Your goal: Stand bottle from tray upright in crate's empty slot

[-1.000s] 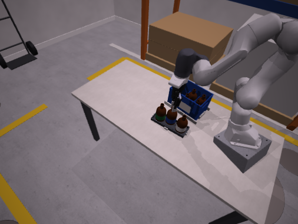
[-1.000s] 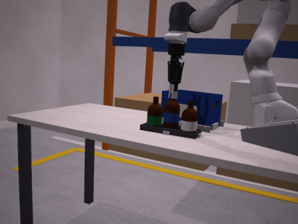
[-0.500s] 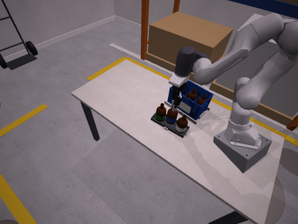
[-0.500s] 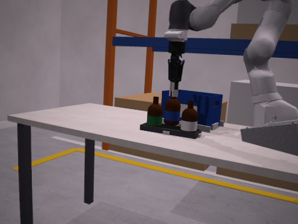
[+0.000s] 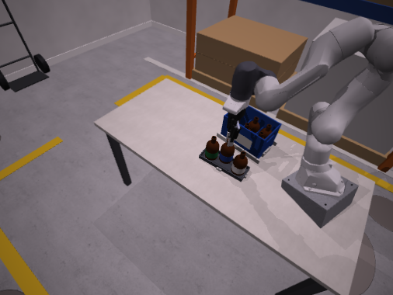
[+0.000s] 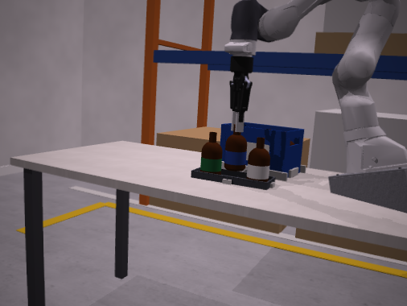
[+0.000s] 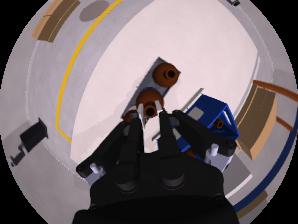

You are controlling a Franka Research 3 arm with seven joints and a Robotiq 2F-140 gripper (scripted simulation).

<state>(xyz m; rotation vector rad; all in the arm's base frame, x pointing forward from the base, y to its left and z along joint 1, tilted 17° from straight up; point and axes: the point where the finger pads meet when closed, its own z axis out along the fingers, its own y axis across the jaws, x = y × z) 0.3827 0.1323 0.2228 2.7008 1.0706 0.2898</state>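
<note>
On the pale tabletop (image 5: 163, 116) (image 6: 121, 161) (image 7: 210, 55), mid-frame from the top, my hand (image 5: 230, 141) (image 6: 238, 128) (image 7: 150, 108) is clamped on the neck of the blue-labelled bottle (image 5: 227, 152) (image 6: 236, 150) (image 7: 149, 98), upright below it, with the crate (image 5: 265, 148) (image 6: 291, 150) (image 7: 204, 120) just to the upper right.

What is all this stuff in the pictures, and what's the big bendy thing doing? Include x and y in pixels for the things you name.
The bendy thing is a robot arm (image 5: 297, 83) (image 6: 358, 66). Its gripper (image 5: 230, 140) (image 6: 238, 124) (image 7: 150, 108) works like a hand. One picture looks down from above, one looks from beside the table (image 5: 163, 112) (image 6: 100, 161) (image 7: 200, 45), and the round one looks out from the robot's wrist.

The gripper is pinching the neck of the blue-labelled bottle (image 5: 227, 152) (image 6: 236, 150) (image 7: 149, 98), which looks just raised off the black tray (image 5: 231, 174) (image 6: 249, 184) (image 7: 144, 83). Green-labelled (image 5: 212, 148) (image 6: 211, 155) (image 7: 162, 74) and white-labelled (image 5: 240, 163) (image 6: 259, 161) bottles stand on either side. Behind is a blue crate (image 5: 266, 147) (image 6: 286, 157) (image 7: 216, 103) with more brown bottles inside.
</note>
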